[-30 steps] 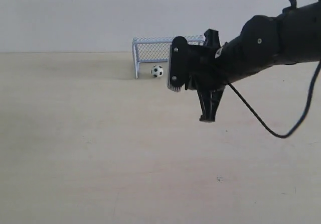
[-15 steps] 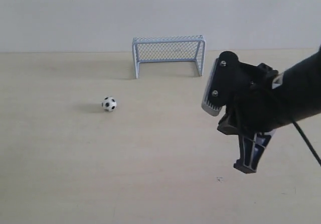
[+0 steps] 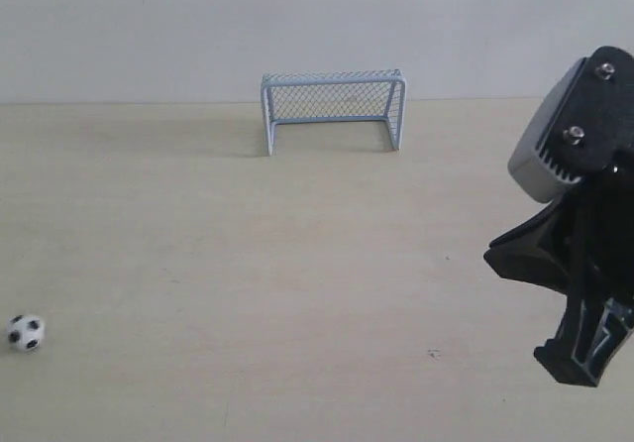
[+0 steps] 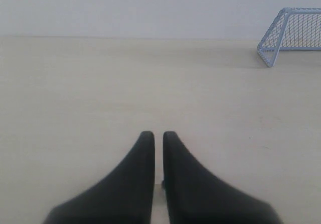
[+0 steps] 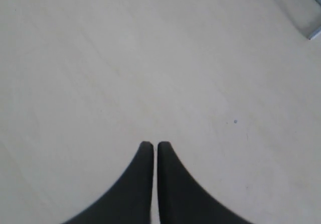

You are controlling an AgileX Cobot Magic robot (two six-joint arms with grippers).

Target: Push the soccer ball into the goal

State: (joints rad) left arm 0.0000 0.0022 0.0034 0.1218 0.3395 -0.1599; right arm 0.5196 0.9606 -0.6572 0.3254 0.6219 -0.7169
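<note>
Although the soccer ball point(image 3: 26, 332) lay at the mouth of the goal point(image 3: 332, 108) a second ago, near its 9 o'clock post, it now sits far out at roughly 8 o'clock in the exterior view, close to the frame edge and well apart from the goal; half a second back it was partway along that same line, so it has run outward and toward the camera (whether it has stopped, one frame cannot tell).

Goal unmoved at 12 o'clock on the pale table point(image 3: 297, 264); mouth open, nothing in it.

Right gripper point(image 3: 582, 363) has pulled back too, from beside the goal to the 4 o'clock margin, tips slanting down to the left; in its wrist view the fingers point(image 5: 144, 158) are drawn narrow, a hairline slit between them, holding nothing; a corner of the goal frame just shows there, no ball.

Left gripper point(image 4: 158, 135) equally narrow and empty; its camera sees one end of the goal and bare table, not the ball.

Judgement: the push has failed or the ball rebounded; the task stands further from done than a second ago. Ball now lies on the left arm's side, well away from the right gripper; a fresh approach from behind the ball, aimed back toward 12 o'clock, looks needed; long roll, small ball, easy to send wide.
</note>
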